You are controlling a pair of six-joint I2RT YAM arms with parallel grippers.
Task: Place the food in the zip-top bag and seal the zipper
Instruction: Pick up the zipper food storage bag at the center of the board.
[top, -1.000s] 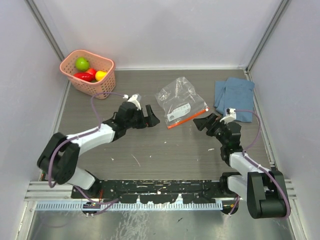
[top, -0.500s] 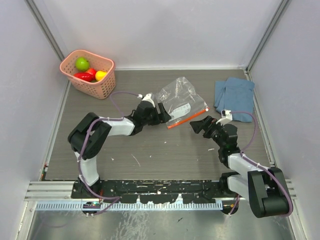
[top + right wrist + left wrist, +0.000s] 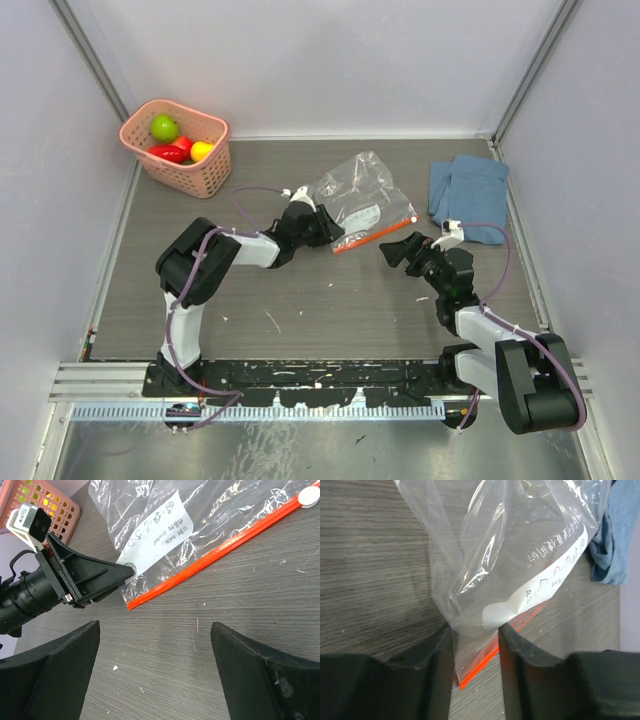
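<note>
The zip-top bag (image 3: 360,200) lies clear and crinkly at mid-table, label up. Its orange-red zipper (image 3: 375,234) runs along the near edge, with the white slider (image 3: 308,498) at the right end. My left gripper (image 3: 322,228) is closing on the bag's left corner; in the left wrist view the plastic (image 3: 510,555) bunches up between the dark fingers (image 3: 435,680). My right gripper (image 3: 398,248) stands wide open just in front of the zipper, holding nothing. The food (image 3: 178,140), green, red and yellow pieces, sits in the pink basket (image 3: 185,175) at the back left.
A folded blue cloth (image 3: 470,195) lies to the right of the bag, close to the right wall. Grey walls close the table in at the back and on both sides. Bare wood-grain tabletop lies between the arms.
My left arm reached right to the bag's left corner and its jaws narrowed onto the plastic. The right gripper crept slightly left toward the zipper and stayed open.
</note>
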